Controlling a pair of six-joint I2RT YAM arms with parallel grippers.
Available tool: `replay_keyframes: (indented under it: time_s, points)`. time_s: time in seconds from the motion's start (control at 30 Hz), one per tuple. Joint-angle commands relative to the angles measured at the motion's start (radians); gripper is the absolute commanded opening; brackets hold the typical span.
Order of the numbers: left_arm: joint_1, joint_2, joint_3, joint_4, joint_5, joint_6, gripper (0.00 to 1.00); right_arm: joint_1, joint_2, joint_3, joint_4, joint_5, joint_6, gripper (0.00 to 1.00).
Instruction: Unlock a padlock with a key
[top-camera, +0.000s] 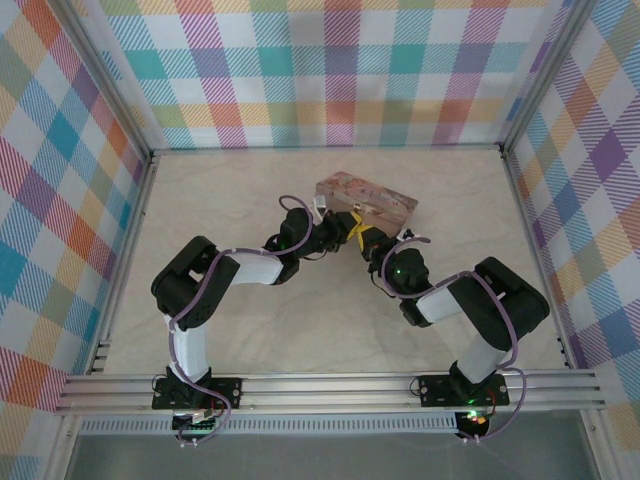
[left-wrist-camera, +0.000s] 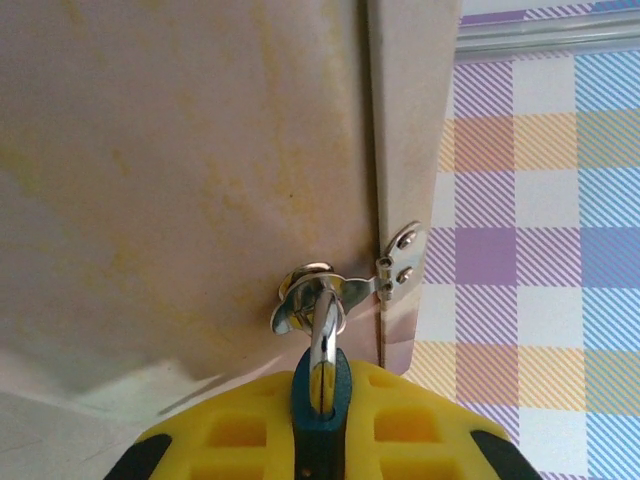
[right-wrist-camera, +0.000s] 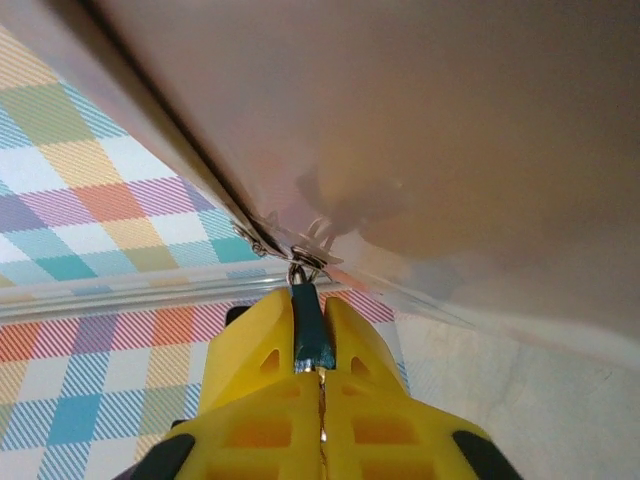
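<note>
- The pale marbled desk (top-camera: 250, 330) sits inside plaid walls, and the pink tin (top-camera: 365, 198) lies toward its far side.
- Both arms meet at the tin's near edge.
- The left claw (left-wrist-camera: 321, 380) is clamped on the blue padlock (left-wrist-camera: 318, 420), whose silvery shackle (left-wrist-camera: 323, 335) hangs through the tin's hasp (left-wrist-camera: 345, 290).
- The right claw (right-wrist-camera: 310, 310) is narrow, its tips pinching the key at the padlock's other end.
- A thin pale sliver in its slit looks like the key (right-wrist-camera: 322, 400).
</note>
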Motion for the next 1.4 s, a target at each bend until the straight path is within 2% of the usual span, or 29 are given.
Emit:
replay_keyframes:
  time_s: [0.0, 0.1, 0.17, 0.23, 0.33, 0.4, 0.47, 0.57, 0.67, 0.87, 1.17, 1.37]
  points:
    - [-0.02, -0.054, -0.03, -0.02, 0.139, 0.035, 0.0, -0.034, -0.048, -0.015, -0.001, -0.001, -0.041, 0.2]
    - [-0.007, -0.039, -0.038, -0.03, 0.127, 0.051, 0.0, -0.046, -0.128, -0.082, -0.091, -0.023, -0.07, 0.3]
    - [-0.006, -0.028, -0.039, -0.044, 0.125, 0.067, 0.0, -0.055, -0.2, -0.121, -0.167, -0.041, -0.104, 0.32]
    - [-0.006, -0.012, -0.042, -0.049, 0.127, 0.073, 0.0, -0.066, -0.3, -0.142, -0.315, -0.066, -0.137, 0.32]
    - [-0.006, 0.013, -0.054, -0.046, 0.132, 0.073, 0.0, -0.076, -0.505, -0.11, -0.67, -0.097, -0.251, 0.33]
    - [-0.006, 0.026, -0.061, -0.062, 0.132, 0.085, 0.0, -0.076, -0.637, -0.052, -0.975, -0.093, -0.369, 0.32]
    - [-0.006, 0.038, -0.065, -0.081, 0.134, 0.103, 0.0, -0.081, -0.731, -0.035, -1.132, -0.08, -0.437, 0.33]
    - [-0.007, 0.058, -0.068, -0.113, 0.145, 0.118, 0.0, -0.087, -0.795, 0.022, -1.352, -0.077, -0.557, 0.31]
    - [-0.008, 0.075, -0.073, -0.113, 0.153, 0.117, 0.0, -0.086, -0.751, 0.092, -1.473, -0.122, -0.683, 0.3]
    - [-0.005, 0.09, -0.073, -0.156, 0.165, 0.141, 0.07, -0.082, -0.609, 0.165, -1.482, -0.211, -0.807, 0.3]
    - [0.04, 0.109, -0.071, -0.14, 0.193, 0.164, 0.2, -0.05, -0.548, 0.174, -1.42, -0.219, -0.867, 0.3]
    - [0.053, 0.126, -0.047, -0.13, 0.22, 0.175, 0.21, -0.012, -0.503, 0.205, -1.418, -0.197, -0.905, 0.3]
